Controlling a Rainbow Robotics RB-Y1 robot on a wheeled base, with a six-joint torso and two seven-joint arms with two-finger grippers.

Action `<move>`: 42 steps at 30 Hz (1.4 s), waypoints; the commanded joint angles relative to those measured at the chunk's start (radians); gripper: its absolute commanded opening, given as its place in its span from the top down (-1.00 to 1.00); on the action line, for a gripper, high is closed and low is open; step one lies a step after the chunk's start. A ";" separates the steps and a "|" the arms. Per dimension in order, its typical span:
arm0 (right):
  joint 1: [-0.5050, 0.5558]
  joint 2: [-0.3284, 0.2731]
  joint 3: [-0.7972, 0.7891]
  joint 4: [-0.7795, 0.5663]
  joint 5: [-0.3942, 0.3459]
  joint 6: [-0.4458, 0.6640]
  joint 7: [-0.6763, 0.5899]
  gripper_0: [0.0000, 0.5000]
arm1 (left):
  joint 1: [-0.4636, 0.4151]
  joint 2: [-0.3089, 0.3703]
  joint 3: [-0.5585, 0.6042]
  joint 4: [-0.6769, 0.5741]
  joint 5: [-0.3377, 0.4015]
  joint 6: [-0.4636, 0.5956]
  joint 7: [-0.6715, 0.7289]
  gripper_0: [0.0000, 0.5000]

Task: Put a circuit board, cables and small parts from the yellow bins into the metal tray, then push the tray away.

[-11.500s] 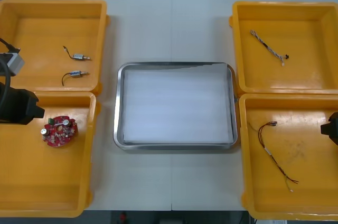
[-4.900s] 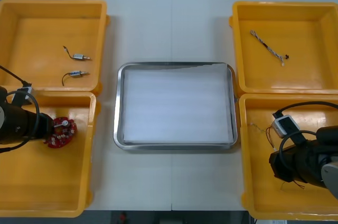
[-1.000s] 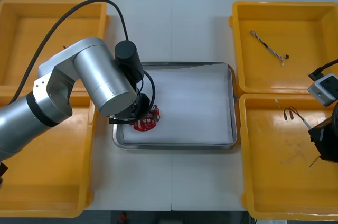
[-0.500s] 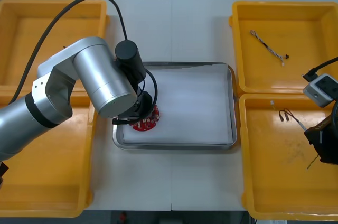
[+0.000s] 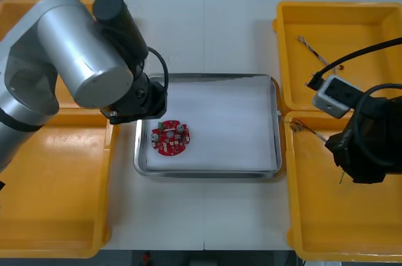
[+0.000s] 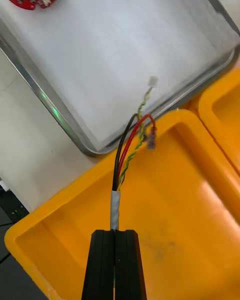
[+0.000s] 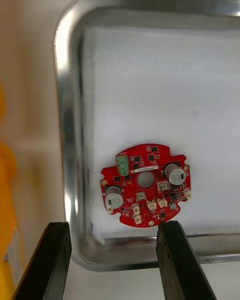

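Note:
A round red circuit board [image 5: 169, 139] [image 7: 145, 182] lies flat in the near left corner of the metal tray [image 5: 207, 78] [image 7: 67, 130], on its white inside. My left gripper [image 7: 112, 260] hovers open above the board, holding nothing, with its fingers over the tray's left rim. My right gripper [image 6: 115, 234] is shut on the taped end of a red and yellow cable [image 6: 127, 155]. The cable's loose ends dangle over the near right bin's corner and the tray's right rim [image 6: 50, 111]. The right wrist [image 5: 364, 147] hangs over that bin.
A twisted blue and white cable [image 5: 312, 49] lies in the far right yellow bin [image 5: 377, 15]. The big left arm [image 5: 81, 59] covers the far left bin. The near left bin [image 5: 50, 216] and near right bin [image 5: 326, 228] flank the tray.
The left arm has come down and drawn back from the board, which stays in the tray. The right arm has carried the cable leftward, toward the tray.

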 commanded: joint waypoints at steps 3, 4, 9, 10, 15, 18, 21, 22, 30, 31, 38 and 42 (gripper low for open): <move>-0.172 -0.014 0.207 -0.024 0.058 0.003 -0.015 1.00 | -0.045 0.101 0.154 -0.026 0.047 0.083 0.068 -1.00; -0.198 -0.003 0.238 -0.016 0.070 0.003 -0.015 1.00 | -0.045 0.112 0.178 -0.014 0.058 0.091 0.068 -1.00; -0.307 0.068 0.375 0.029 0.124 0.003 -0.006 1.00 | -0.060 0.149 0.275 0.068 0.084 0.102 0.081 -1.00; -0.320 0.077 0.388 0.036 0.128 0.003 -0.005 1.00 | -0.063 0.152 0.281 0.078 0.084 0.102 0.082 -1.00; -0.381 0.152 0.517 0.085 0.223 0.003 0.046 1.00 | -0.099 0.183 0.305 0.184 0.084 0.102 0.144 -1.00; -0.392 0.192 0.568 0.117 0.309 0.003 0.138 1.00 | -0.116 0.190 0.319 0.241 0.084 0.102 0.179 -1.00; -0.395 0.215 0.617 0.153 0.371 0.003 0.212 1.00 | -0.128 0.190 0.345 0.296 0.081 0.102 0.188 -1.00; -0.395 0.218 0.625 0.159 0.380 0.003 0.224 1.00 | -0.129 0.190 0.351 0.309 0.081 0.102 0.190 -1.00; -0.395 0.240 0.761 0.262 0.538 -0.024 0.342 1.00 | -0.132 0.190 0.373 0.434 0.068 0.032 0.288 -1.00; -0.395 0.241 0.776 0.283 0.555 -0.049 0.342 1.00 | -0.132 0.190 0.370 0.448 0.068 0.019 0.306 -1.00; -0.395 0.269 0.799 0.407 0.581 -0.179 0.342 1.00 | -0.132 0.186 0.328 0.493 0.047 -0.047 0.344 -1.00; -0.398 0.286 0.815 0.473 0.584 -0.222 0.345 1.00 | -0.132 0.180 0.305 0.528 0.042 -0.086 0.360 -1.00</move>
